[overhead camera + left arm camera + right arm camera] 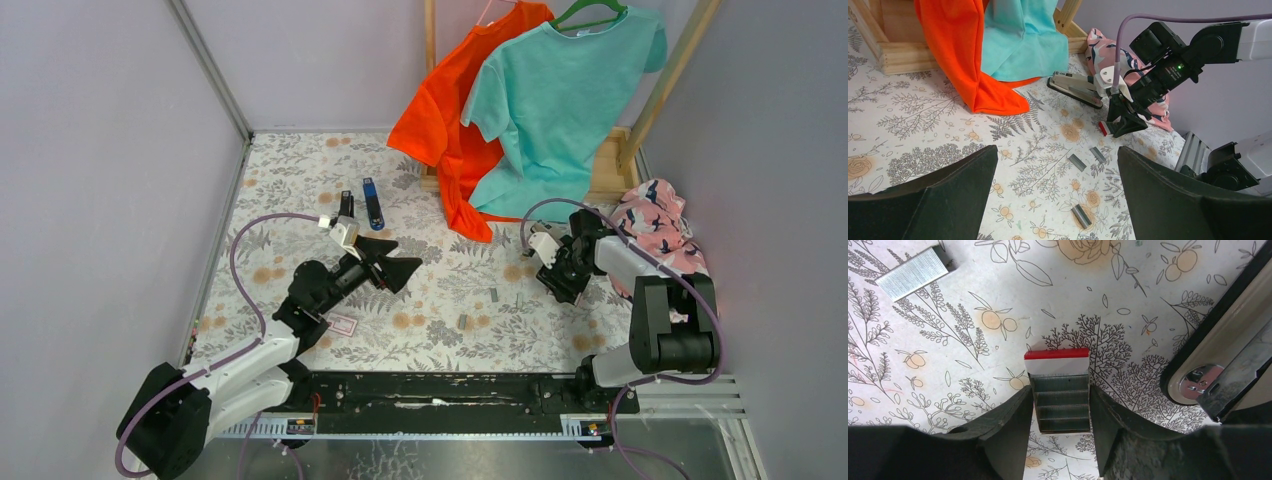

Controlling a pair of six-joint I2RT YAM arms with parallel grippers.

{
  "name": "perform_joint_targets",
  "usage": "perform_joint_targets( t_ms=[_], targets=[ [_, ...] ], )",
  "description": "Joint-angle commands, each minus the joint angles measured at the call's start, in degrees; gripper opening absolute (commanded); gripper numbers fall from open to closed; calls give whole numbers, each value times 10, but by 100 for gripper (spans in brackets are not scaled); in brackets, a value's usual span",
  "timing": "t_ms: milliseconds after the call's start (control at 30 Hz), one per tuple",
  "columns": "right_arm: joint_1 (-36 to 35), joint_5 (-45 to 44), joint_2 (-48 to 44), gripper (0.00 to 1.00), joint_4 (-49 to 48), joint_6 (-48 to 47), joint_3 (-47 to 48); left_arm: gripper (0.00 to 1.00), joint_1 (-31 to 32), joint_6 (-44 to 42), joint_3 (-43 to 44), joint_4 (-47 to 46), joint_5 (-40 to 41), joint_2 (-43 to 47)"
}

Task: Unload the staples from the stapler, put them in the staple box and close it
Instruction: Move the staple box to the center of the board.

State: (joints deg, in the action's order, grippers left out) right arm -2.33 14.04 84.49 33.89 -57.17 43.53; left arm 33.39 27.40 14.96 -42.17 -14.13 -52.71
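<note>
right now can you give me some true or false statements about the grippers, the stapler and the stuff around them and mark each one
1. The left gripper is open and holds nothing. True.
2. The stapler is clamped in the right gripper. False: it lies on the table beside that gripper, whose fingers flank a small red-and-white staple box.
3. Loose staple strips lie on the table. True.
4. The teal t-shirt lies flat on the table. False: it hangs from a hanger on the wooden rack.
</note>
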Motion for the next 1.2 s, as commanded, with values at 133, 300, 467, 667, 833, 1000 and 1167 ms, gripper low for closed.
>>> perform_joint_targets(
  t_ms=[133, 300, 467, 667, 833, 1000, 1167],
  targets=[
    [-42, 6, 41, 49, -12, -14, 30, 97, 2, -14, -4, 0, 10, 6],
    [-72, 4, 80, 48, -8, -9, 76, 97, 2, -17, -1, 12, 13, 13],
    [-107, 0, 129, 48, 4, -14, 135, 97, 2, -15, -6, 15, 15, 15],
    [-157, -8, 193, 49, 19, -26, 207, 97, 2, -19, -14, 25, 28, 29],
    [-191, 4, 234, 49, 39, -34, 265, 97, 2, -15, -23, 40, 42, 71],
    [-234, 23, 251, 50, 52, -44, 293, 97, 2, -7, -37, 50, 52, 117],
    [-268, 36, 260, 55, 59, -54, 307, 97, 2, 3, -48, 51, 52, 146]
  ],
)
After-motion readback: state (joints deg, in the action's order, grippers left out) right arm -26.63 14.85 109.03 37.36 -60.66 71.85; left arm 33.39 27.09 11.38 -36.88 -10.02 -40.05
